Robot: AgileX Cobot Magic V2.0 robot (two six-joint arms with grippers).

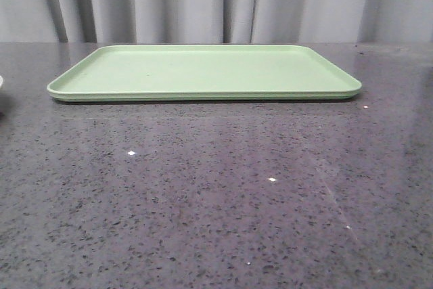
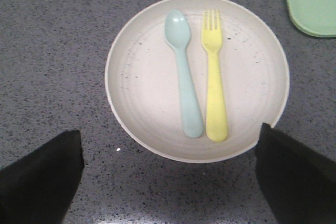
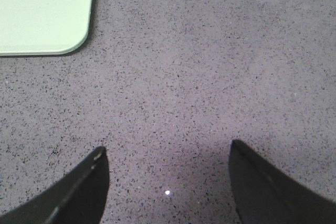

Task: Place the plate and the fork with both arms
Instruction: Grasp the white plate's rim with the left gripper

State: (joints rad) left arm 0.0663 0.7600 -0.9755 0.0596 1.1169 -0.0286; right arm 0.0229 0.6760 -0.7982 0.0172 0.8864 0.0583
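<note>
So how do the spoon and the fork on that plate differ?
The spoon is pale blue with a smooth oval bowl; the fork is bright yellow with short tines. The spoon lies slightly slanted, the fork almost straight. The fork's handle end reaches a little nearer the plate's rim. Both look like small plastic pieces, lying side by side on the plate, heads pointing the same way.

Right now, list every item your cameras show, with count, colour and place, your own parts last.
tray: one, light green, rectangular, on the table ahead of the robot, nothing on it.
plate: one, cream-white with dark speckles, on the table beside a tray corner, below the left gripper.
fork: one, yellow, lying in the plate.
spoon: one, pale blue, in the plate alongside the fork.
table: one, dark grey speckled.
curtain: one, grey, behind the table.
left gripper: one, black, open above the plate's edge.
right gripper: one, black, open over bare table.
</note>
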